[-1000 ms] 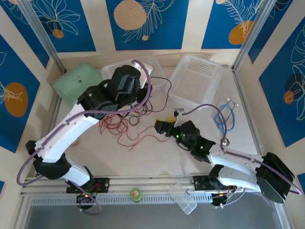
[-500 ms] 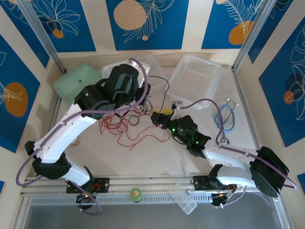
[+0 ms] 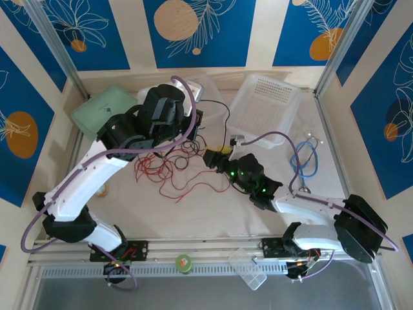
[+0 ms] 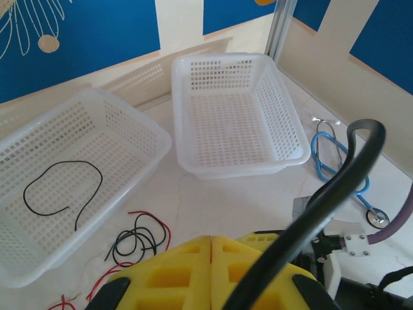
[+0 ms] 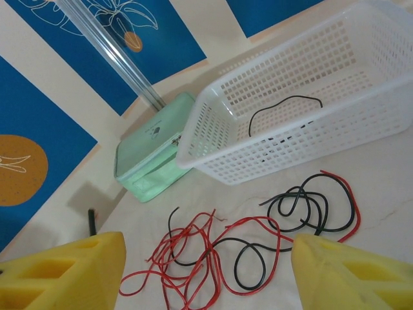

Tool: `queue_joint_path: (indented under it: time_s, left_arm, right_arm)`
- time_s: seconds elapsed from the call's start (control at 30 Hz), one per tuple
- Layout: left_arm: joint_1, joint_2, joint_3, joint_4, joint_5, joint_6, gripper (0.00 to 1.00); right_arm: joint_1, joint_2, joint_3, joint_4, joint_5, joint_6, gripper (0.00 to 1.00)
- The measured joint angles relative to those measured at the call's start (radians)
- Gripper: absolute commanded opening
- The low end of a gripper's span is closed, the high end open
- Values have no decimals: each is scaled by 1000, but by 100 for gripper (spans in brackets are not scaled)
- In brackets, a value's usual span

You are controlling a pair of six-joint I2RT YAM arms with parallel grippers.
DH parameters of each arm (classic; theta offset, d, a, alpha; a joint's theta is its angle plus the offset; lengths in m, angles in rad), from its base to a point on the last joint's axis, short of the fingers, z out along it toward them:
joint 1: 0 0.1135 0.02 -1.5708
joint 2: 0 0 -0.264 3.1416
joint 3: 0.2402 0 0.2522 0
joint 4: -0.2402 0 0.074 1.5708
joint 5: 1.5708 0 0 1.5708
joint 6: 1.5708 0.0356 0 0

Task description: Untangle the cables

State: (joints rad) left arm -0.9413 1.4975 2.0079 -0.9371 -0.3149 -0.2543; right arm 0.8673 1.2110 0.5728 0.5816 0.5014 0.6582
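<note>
At the middle of the counter [image 3: 213, 213], slightly to the left, the cables [image 3: 158, 171] are spread as a loose tangle of red and black strands. One further black strand [image 5: 285, 99] is laid apart inside the left white basket [image 4: 129, 139] at the far side. The left gripper [image 4: 211, 258] is held just beside that basket, its yellow jaws closed; whether a strand is pinched between them cannot be told. The right gripper [image 5: 206, 274] is held well above the counter just right of the tangle and pointed at it, its jaws parted wide with nothing clasped, the loops being seen on the counter beyond them. A blue stethoscope [image 4: 339, 171] is laid near the right edge, and a green pouch [image 5: 151, 158] left of the basket.
</note>
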Motion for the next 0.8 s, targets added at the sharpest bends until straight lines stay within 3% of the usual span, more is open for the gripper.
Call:
queue_joint_path:
  time_s: [0.2,0.4,0.57,0.8]
  left_arm:
    - [0,0,5,0,1,-3,0]
    - [-2,0,36,-8,-3,-3,0]
    - [-5,13,95,-54,-102,21,0]
    - [-2,55,133,-95,-415,157,0]
  right_arm:
    - [0,54,68,-4,20,11,42]
    - [0,57,92,-76,93,55,0]
    - [-13,40,132,-265,169,62,0]
    - [-141,-11,276,-593,191,-144,0]
